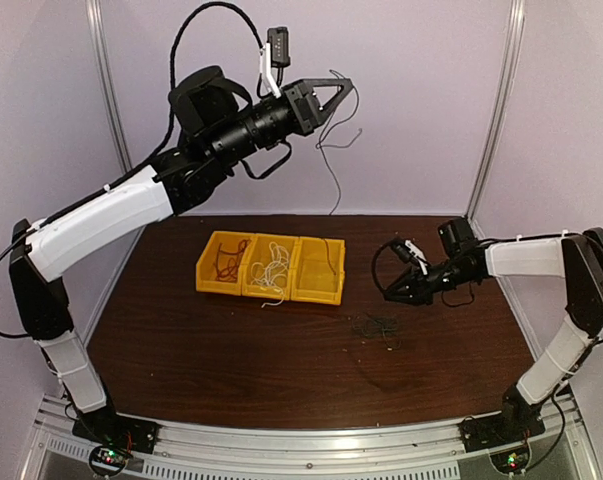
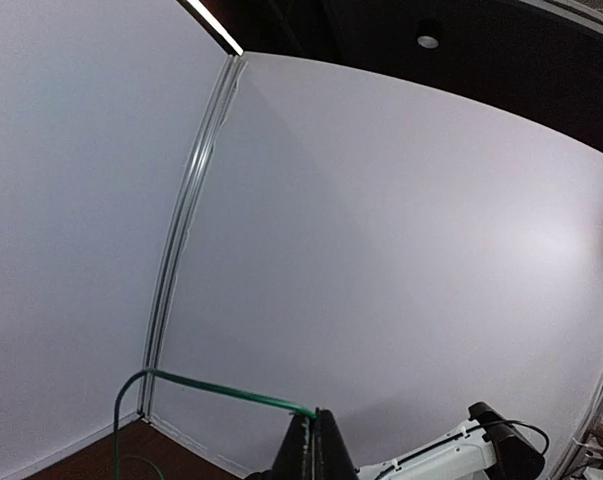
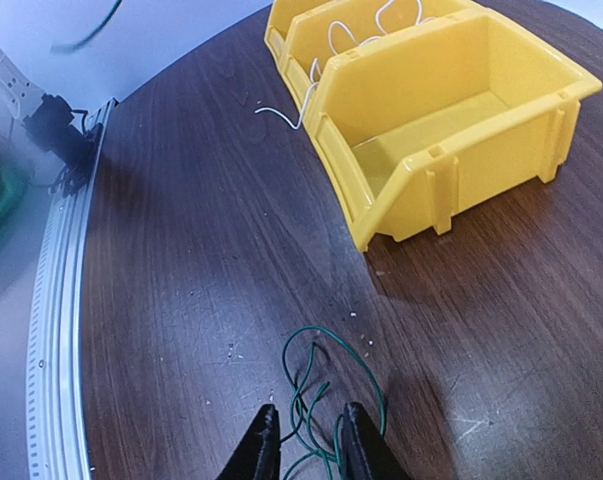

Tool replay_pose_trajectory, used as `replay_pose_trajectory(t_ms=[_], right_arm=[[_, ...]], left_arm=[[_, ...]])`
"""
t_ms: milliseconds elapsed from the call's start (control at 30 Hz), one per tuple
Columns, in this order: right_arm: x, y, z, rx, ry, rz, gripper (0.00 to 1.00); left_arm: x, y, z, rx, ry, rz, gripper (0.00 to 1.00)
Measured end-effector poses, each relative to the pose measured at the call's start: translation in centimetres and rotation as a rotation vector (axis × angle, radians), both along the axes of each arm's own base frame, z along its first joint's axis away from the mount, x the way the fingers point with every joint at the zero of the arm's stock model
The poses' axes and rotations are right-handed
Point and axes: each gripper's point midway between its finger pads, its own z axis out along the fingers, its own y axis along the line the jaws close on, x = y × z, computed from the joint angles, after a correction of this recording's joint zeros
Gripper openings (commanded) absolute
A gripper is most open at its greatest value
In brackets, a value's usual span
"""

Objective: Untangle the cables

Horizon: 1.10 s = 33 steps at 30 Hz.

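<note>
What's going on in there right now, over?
Left end effector shut on green cable, raised high. Right end effector open, held short of green tangle on table. Red cable, white cable in yellow bins.

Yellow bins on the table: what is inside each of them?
The left bin holds a red cable, the middle bin a white cable whose end trails over the front wall. The right bin looks empty, though its near wall hides part of the floor.

Pale lilac walls (image 1: 421,120), metal corner posts (image 1: 105,90), dark wood-grain table (image 1: 231,345), aluminium front rail (image 1: 311,437)
</note>
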Motion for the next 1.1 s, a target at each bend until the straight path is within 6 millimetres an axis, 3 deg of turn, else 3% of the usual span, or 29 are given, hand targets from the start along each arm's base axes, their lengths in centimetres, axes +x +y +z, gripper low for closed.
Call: replay_pose_trajectory(t_ms=[133,233,467,600,700,900,1100], right_arm=[[-0.1,-0.8,0.0,-0.027,0.007,-0.006,0.39],[-0.4,-1.3,1.2,-0.051,-0.023,-0.005,0.48],[-2.2,-2.6,6.6,-0.061,-0.168,-0.024,0.57],[-3.3,-3.4,9.0,-0.066,-0.275,-0.053,0.59],[-4.1,-4.1,8.9,-0.078,-0.322,-0.088,0.6],[-4.2,-5.6,6.6,-0.137,-0.317,-0.149,0.61],[-3.5,-6.2,6.7,-0.15,-0.335,-0.179,0.61]], left_arm=[[1.5,-0.2,-2.1,0.063,0.042,0.019,0.0],[2.9,0.0,-4.3,0.106,0.076,0.039,0.0],[5.5,0.1,-10.9,0.234,0.176,0.058,0.0],[6.2,0.3,-12.4,0.263,0.196,0.051,0.0],[7.0,0.5,-13.2,0.278,0.206,0.051,0.0],[9.5,0.9,-15.8,0.315,0.231,0.069,0.0],[13.1,0.4,-22.6,0.395,0.314,0.059,0.0]])
